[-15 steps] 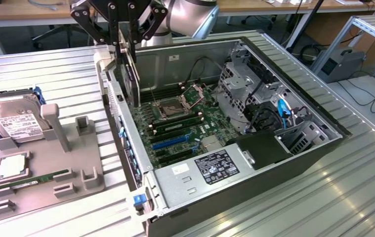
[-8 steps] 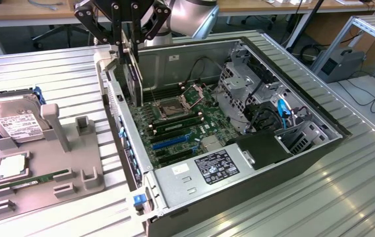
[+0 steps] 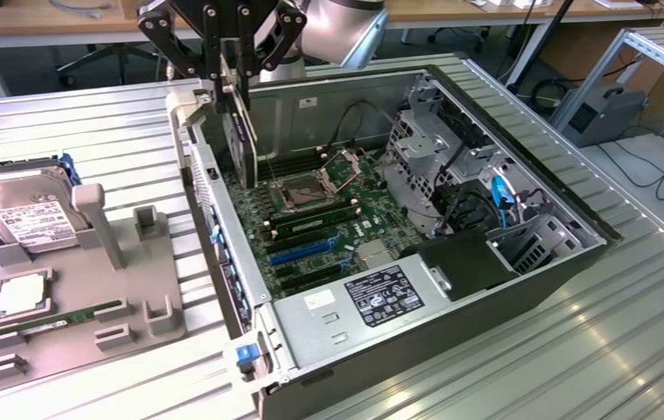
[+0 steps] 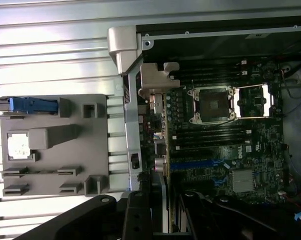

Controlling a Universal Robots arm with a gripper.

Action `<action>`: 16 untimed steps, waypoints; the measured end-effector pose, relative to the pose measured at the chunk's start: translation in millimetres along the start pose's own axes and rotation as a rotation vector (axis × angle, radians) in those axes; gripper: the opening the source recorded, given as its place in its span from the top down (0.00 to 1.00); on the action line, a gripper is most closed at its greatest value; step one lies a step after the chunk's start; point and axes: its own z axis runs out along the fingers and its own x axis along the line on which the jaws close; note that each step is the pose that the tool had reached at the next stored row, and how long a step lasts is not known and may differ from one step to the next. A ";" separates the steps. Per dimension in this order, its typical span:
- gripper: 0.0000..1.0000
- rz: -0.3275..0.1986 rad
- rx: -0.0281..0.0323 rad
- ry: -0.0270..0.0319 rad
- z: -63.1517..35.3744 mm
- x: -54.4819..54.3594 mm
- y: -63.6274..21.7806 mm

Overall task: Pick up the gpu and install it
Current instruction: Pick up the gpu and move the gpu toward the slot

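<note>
The gpu (image 3: pixel 238 140) is a thin dark card hanging upright on edge, with my gripper (image 3: pixel 236 74) shut on its upper part. It hovers just inside the open computer case (image 3: pixel 519 289), near the wall at the exterior view's left, above the motherboard (image 3: pixel 332 227). The blue expansion slots (image 3: pixel 303 251) lie lower on the board, nearer the camera. In the wrist view I see the gpu (image 4: pixel 164 150) edge-on, its silver bracket (image 4: pixel 151 82) by the case's rear wall, running back into my gripper (image 4: pixel 163 215). Its lower edge looks clear of the board.
A grey fixture (image 3: pixel 75 297) at the exterior view's left holds a hard drive (image 3: pixel 23 214), a square chip (image 3: pixel 23 293) and a green RAM stick (image 3: pixel 58 319). Inside the case are the CPU socket (image 3: pixel 304 190), a metal drive cage (image 3: pixel 425 157) and cables.
</note>
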 end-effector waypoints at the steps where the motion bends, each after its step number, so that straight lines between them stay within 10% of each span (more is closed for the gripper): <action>1: 0.73 0.000 0.0000 0.0000 0.1 -0.6 0.0; 16: 0.73 0.000 0.0000 0.0000 2.9 -10.1 0.7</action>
